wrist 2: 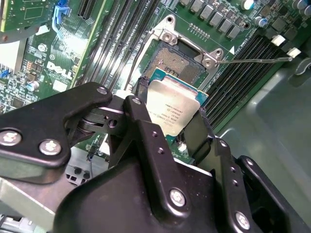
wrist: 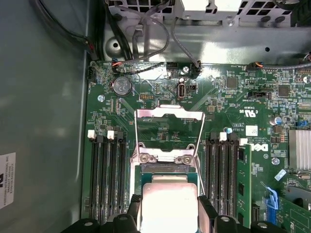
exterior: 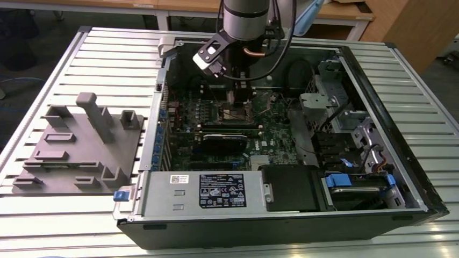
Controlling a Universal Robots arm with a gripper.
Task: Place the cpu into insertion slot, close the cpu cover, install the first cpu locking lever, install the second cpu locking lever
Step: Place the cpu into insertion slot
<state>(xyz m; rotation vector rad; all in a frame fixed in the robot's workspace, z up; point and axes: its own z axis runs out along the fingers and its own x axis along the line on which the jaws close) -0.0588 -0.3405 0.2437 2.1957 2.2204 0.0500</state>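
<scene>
- The black 2-fingered gripper is clenched on the small flat square cpu with the silvery-grey metal top. 1 finger presses on each of 2 opposite edges, as both wrist views show.
- In the second wrist view the cpu sits over the near edge of the square insertion slot. The slot's dark metal frame and tan-gold pin field lie uncovered beyond the chip.
- Whether the cpu already touches the slot frame is hard to judge from these angles.
- In the first wrist view the thin metal square-frame cpu cover stands swung up on its hinge (fully open).
- A thin metal wire lever reaches out sideways from 1 corner of the slot, across the long black memory slots.
- In the exterior view the grey arm comes down from the upper centre of the frame into the open computer case, ending low over the green motherboard.
- A grey moulded fixture block lies on the slatted metal table at the exterior view's left, beside the case.
</scene>
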